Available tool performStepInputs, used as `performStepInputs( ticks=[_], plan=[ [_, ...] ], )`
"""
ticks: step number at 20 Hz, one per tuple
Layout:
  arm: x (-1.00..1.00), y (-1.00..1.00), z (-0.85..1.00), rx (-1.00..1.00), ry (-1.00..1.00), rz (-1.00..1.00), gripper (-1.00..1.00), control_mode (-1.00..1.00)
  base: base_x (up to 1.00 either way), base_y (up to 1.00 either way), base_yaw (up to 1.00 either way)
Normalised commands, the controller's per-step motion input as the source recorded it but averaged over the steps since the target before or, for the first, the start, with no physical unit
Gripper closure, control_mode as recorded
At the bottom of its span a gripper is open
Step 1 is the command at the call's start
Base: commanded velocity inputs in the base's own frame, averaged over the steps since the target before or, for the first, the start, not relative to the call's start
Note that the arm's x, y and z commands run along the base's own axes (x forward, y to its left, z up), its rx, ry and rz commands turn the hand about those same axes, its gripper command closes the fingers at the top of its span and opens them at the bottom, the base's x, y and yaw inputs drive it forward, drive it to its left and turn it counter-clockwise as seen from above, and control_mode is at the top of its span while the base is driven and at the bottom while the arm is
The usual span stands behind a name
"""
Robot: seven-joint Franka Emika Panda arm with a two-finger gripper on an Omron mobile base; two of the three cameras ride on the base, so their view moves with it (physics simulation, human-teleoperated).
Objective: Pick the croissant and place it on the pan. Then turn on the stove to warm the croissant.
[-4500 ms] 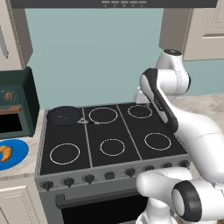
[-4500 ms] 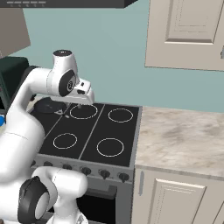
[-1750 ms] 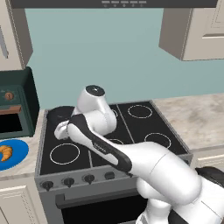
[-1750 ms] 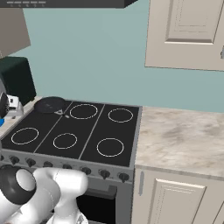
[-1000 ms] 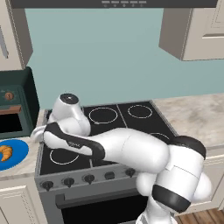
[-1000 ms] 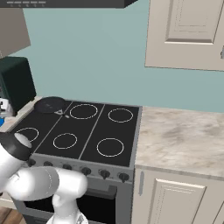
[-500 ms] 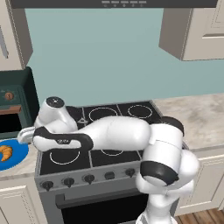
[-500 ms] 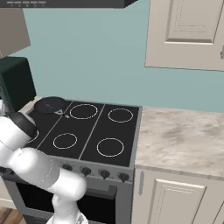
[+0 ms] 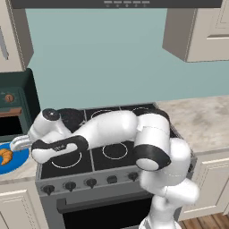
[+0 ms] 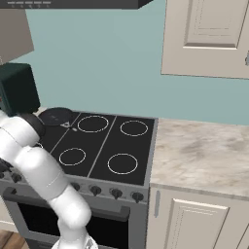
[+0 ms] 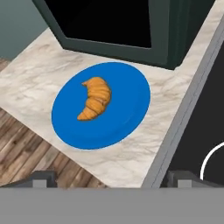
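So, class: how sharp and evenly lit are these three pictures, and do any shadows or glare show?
Hand view: crisp, flat light, faint shading around the croissant on the blue plate, no glare. Left base view: soft, slightly blurred edges on the stove. Right base view: even light, the pan matte, no reflections.

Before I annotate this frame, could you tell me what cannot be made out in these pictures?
- pan: handle too small, right base view; partly behind the arm, left base view.
- croissant: cut by the edge, left base view.
- end effector: only fingertips visible, hand view.
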Motion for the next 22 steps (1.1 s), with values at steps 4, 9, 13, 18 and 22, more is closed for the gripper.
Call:
performStepInputs(
  ticks=[4, 9, 13, 18, 22],
  plan=[
    [0.17, 0.46, -0.09, 0.00, 0.01, 0.00, -1.00, -1.00, 0.00, 0.00, 0.00],
    [0.21, 0.43, -0.01, 0.00, 0.07, -0.02, -1.00, -1.00, 0.00, 0.00, 0.00],
    [0.23, 0.35, 0.00, -0.01, 0.12, -0.02, -1.00, -1.00, 0.00, 0.00, 0.00],
    [0.13, 0.36, 0.00, -0.02, 0.11, -0.04, -1.00, -1.00, 0.00, 0.00, 0.00],
    [0.07, 0.34, 0.00, -0.05, 0.06, -0.04, -1.00, -1.00, 0.00, 0.00, 0.00]
  ],
)
